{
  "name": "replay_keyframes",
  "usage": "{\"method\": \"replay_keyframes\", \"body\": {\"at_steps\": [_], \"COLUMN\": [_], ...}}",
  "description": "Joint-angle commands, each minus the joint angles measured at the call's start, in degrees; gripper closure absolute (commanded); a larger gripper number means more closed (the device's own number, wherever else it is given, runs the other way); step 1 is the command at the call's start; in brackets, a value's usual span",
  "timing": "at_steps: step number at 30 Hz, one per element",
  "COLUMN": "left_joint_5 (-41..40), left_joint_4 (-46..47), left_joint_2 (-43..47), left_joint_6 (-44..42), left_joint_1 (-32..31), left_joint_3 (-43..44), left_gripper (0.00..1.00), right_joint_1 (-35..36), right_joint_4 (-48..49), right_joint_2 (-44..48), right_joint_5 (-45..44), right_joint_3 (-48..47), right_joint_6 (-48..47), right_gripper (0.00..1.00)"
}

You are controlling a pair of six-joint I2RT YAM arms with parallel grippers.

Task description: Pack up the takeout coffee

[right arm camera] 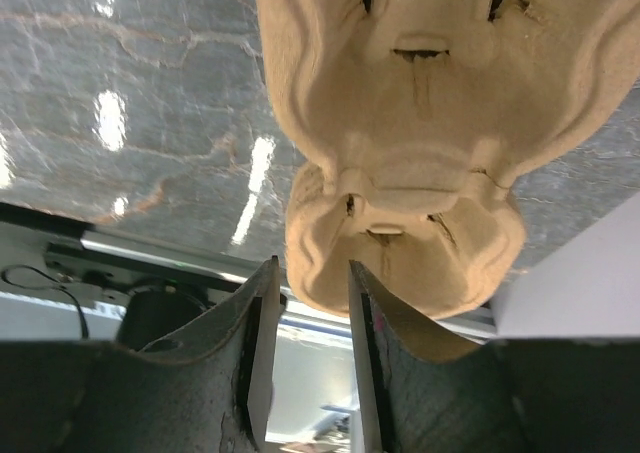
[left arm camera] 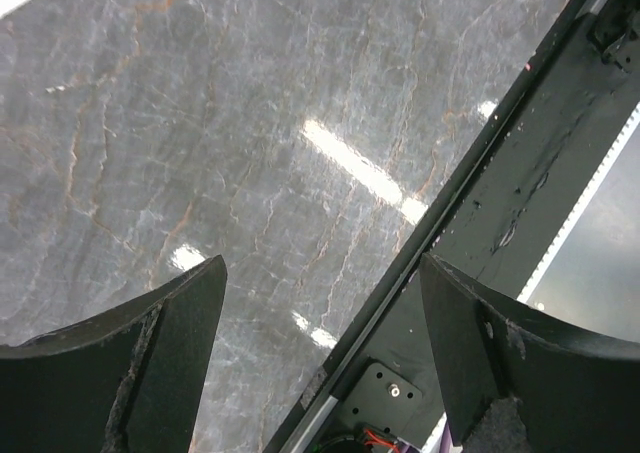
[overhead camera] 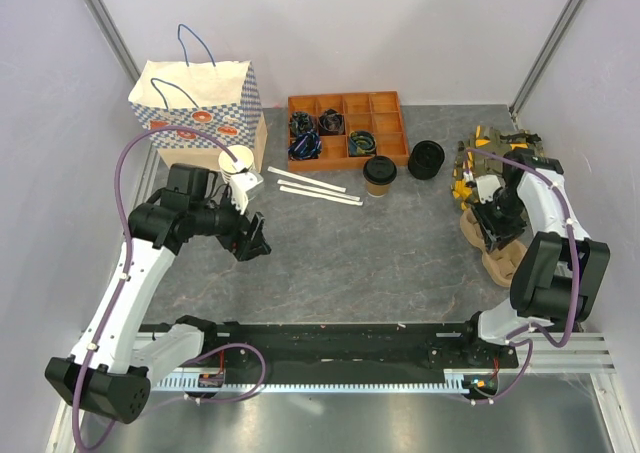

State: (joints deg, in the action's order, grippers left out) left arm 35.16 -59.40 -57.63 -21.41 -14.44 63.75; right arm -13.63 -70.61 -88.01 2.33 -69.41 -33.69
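A grey marbled table [overhead camera: 340, 253] stood between pale walls. The takeout coffee [overhead camera: 380, 175], lid on, stood upright at the far middle, just near of a compartmented wooden tray [overhead camera: 345, 97] and left of a black round stack [overhead camera: 426, 159]. A checked paper bag [overhead camera: 196, 103] stood at the far left, with lidless paper cups [overhead camera: 237, 163] beside it. The left gripper [left arm camera: 322, 268] hung over bare table by the near rail, its jaws wide and holding nothing. At the right edge, the right gripper [right arm camera: 313, 268] stood with narrow jaws above the left edge of a moulded pulp cup carrier [right arm camera: 400, 123]. They did not pinch it. Both grippers were well apart from the coffee.
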Motion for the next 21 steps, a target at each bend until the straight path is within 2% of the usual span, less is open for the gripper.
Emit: {"method": "replay_keyframes", "body": {"at_steps": [1,5,21], "left_joint_5": [2.3,2.3,2.4], "left_joint_4": [2.7,3.3,5.5], "left_joint_2": [0.5,0.8,0.1], "left_joint_6": [2.9,3.1,3.5], "left_joint_1": [0.3,0.3,0.3], "left_joint_3": [3.3,3.0,1.3], "left_gripper": [0.15,0.15,0.15], "right_joint_1": [-0.1,0.0,0.0], "right_joint_4": [2.1,3.5,7.0], "right_joint_2": [-0.2,0.0,-2.4], "right_joint_5": [0.8,0.0,-3.2], "right_joint_3": [-1.8,-0.9,1.8], "right_joint_6": [7.3,10.1,15.1], "right_gripper": [0.59,0.64,0.66]}}
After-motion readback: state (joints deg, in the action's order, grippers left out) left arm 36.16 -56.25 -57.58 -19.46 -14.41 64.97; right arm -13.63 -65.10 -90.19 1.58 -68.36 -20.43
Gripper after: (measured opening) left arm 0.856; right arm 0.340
